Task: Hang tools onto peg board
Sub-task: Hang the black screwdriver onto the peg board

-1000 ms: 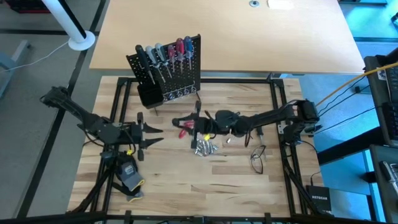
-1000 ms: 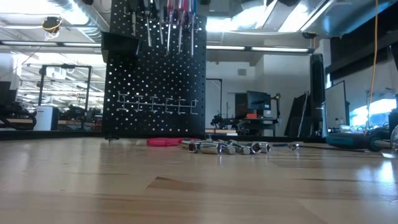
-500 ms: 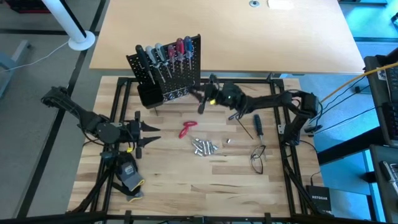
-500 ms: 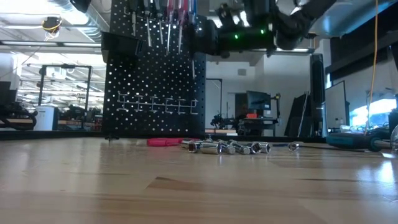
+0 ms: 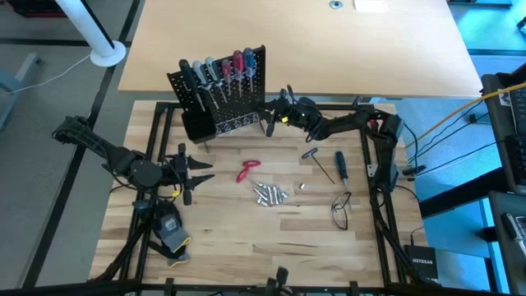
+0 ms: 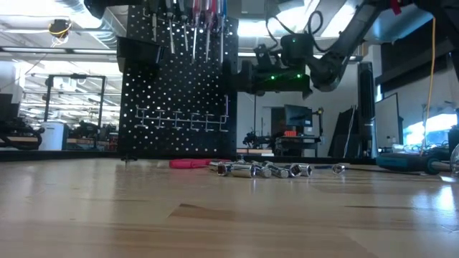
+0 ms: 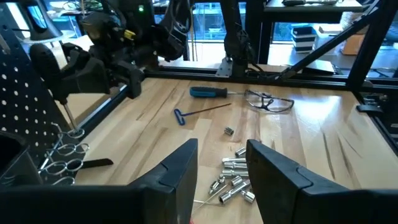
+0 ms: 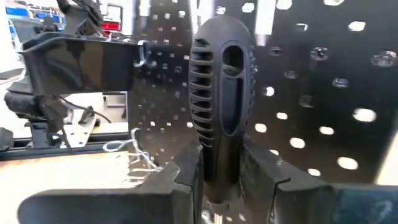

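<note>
While the left gripper (image 5: 200,171) waited with fingers spread, in front of the upright black perforated peg board (image 5: 238,103), the right gripper (image 5: 269,117) hovered just beside the board's right edge, clamped on a black ribbed-handled screwdriver (image 8: 221,99). Red-handled pliers (image 5: 246,171) and silver bits (image 5: 269,195) lay before the board.

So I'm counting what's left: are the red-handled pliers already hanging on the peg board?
No, the red-handled pliers lie flat on the table, in front of the peg board.

Black-handled screwdriver (image 8: 221,99) upright against black peg board (image 5: 238,103).
</note>
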### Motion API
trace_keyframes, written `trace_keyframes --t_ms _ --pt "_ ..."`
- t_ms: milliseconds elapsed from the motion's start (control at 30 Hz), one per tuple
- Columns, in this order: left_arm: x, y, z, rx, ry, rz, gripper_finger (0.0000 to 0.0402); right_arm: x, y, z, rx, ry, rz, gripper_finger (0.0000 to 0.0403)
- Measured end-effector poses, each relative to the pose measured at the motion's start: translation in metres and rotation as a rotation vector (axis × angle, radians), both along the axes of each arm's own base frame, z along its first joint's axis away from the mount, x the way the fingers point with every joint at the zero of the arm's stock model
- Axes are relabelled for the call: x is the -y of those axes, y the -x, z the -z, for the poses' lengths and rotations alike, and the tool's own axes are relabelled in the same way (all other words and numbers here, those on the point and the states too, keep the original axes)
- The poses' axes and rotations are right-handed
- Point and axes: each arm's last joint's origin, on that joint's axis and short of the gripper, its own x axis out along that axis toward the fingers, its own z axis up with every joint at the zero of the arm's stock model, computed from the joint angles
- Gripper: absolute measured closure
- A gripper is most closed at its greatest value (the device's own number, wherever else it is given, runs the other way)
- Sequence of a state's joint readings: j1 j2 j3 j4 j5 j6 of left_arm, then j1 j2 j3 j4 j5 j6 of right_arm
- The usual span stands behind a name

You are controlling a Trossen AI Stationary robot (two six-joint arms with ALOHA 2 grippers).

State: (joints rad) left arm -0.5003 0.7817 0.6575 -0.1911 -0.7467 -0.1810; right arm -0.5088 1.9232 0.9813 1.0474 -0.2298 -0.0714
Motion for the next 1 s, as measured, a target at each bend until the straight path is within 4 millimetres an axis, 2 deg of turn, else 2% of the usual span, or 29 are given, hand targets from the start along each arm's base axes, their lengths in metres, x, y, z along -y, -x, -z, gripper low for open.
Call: trace_keyframes --t_ms 133,367,733,1000 --pt "0.000 -0.001 -0.001 0.005 -0.003 -0.005 0.0274 0.002 -0.001 0.004 -0.007 0.000 0.000 0.0325" --pt "-0.003 -0.003 -0.001 0.018 0.007 -0.025 0.0274 0.004 -0.005 0.029 -0.075 -0.029 -0.006 0.0325" --pt "-0.001 -0.007 0.003 -0.008 -0.009 -0.026 0.0274 0.004 -0.005 0.034 -0.102 -0.043 -0.002 0.0322" --pt "0.001 -0.011 0.007 -0.029 -0.019 -0.027 0.0274 0.005 -0.005 0.041 -0.166 -0.079 0.028 0.0292"
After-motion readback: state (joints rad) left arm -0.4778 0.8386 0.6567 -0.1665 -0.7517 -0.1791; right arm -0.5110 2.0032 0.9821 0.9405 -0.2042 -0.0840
